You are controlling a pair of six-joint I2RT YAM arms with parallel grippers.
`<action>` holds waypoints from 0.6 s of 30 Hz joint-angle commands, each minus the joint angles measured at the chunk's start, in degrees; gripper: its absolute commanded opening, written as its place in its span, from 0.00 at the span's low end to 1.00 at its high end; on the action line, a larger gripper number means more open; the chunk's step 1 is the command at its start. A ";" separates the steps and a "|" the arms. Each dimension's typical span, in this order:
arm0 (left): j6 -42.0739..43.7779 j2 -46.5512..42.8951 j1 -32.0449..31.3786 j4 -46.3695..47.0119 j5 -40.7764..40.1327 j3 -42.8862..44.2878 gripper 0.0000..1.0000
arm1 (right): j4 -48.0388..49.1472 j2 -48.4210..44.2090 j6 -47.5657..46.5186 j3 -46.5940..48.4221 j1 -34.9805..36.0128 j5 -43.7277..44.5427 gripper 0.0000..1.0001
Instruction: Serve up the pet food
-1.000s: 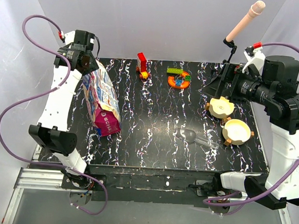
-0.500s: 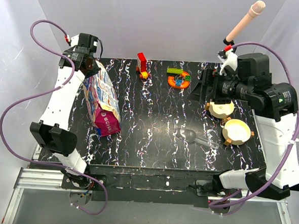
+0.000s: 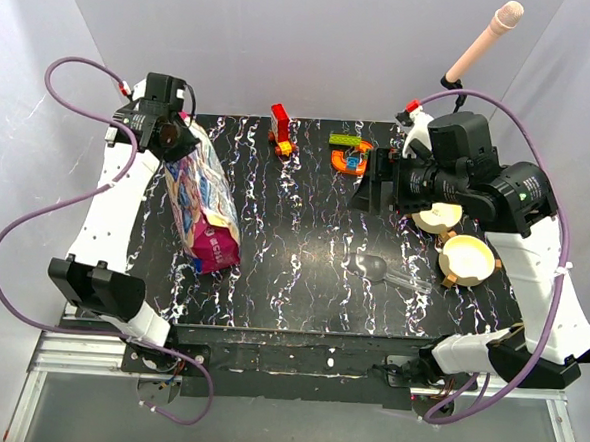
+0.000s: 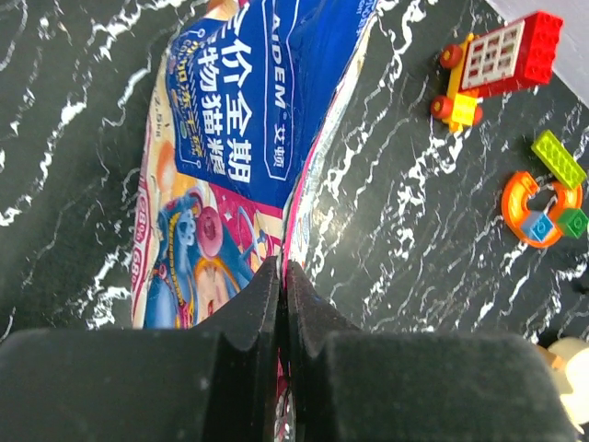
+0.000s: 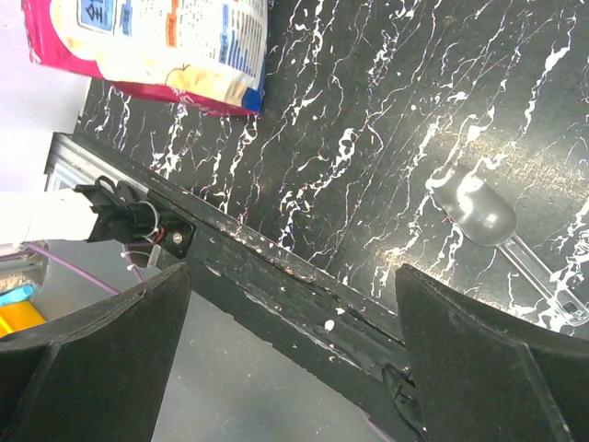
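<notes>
We judge the serving barely begun: no kibble shows anywhere outside the pet food bag (image 3: pixel 204 200), and the pellets themselves are hidden inside it. Nearest us, well to the right of the bag, the clear scoop (image 3: pixel 389 273) lies flat on the table (image 3: pixel 291 286) with nothing touching it. Farther right of the bag, the cream bowl (image 3: pixel 466 259) shows a bare inside, and a second bowl (image 3: pixel 440 218) just beyond it is partly covered by the right arm (image 3: pixel 497 193). The bag lies lengthwise, pink bottom toward us and top away; we cannot tell whether its top end is lifted off the table. The right claw (image 5: pixel 294 304) hangs spread wide and empty, well to the bag's right, between bag and bowls. At the bag's far end the left claw (image 4: pixel 282 276) is pinched tight on the bag's edge seam, so the food sits below that claw and nearer to us, inside the bag. Beyond, right of the bag's top, stand the toy blocks (image 3: pixel 351 156). What is left, we judge, is opening or tipping the bag and getting kibble into a bowl.
</notes>
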 commanded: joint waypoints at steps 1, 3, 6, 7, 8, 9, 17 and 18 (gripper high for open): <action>-6.23 -6.85 -5.26 -5.00 6.89 1.45 0.00 | 3.82 -0.33 1.95 -0.86 0.73 0.83 0.98; -8.25 -6.41 -9.21 -5.70 6.10 2.59 0.00 | 4.43 -0.24 2.57 -1.47 1.16 0.48 0.98; -13.52 -5.89 -14.31 -6.41 5.91 3.04 0.00 | 5.92 0.02 3.98 -2.62 2.48 1.09 0.98; -15.19 -5.80 -15.63 -6.67 6.00 2.86 0.00 | 6.45 0.19 4.59 -2.88 3.09 1.44 0.98; -16.77 -5.71 -16.60 -6.41 6.09 2.69 0.00 | 7.15 0.46 5.12 -3.06 3.88 1.96 0.98; -18.01 -5.88 -17.92 -5.45 6.09 2.17 0.00 | 7.68 0.63 5.64 -3.32 4.50 2.49 0.98; -27.95 -6.67 -24.34 1.15 8.99 -2.93 0.00 | 20.24 0.99 12.41 -8.33 10.48 5.56 0.98; -28.21 -6.76 -24.34 1.76 9.25 -3.20 0.00 | 21.56 1.07 12.94 -9.03 11.01 6.44 0.98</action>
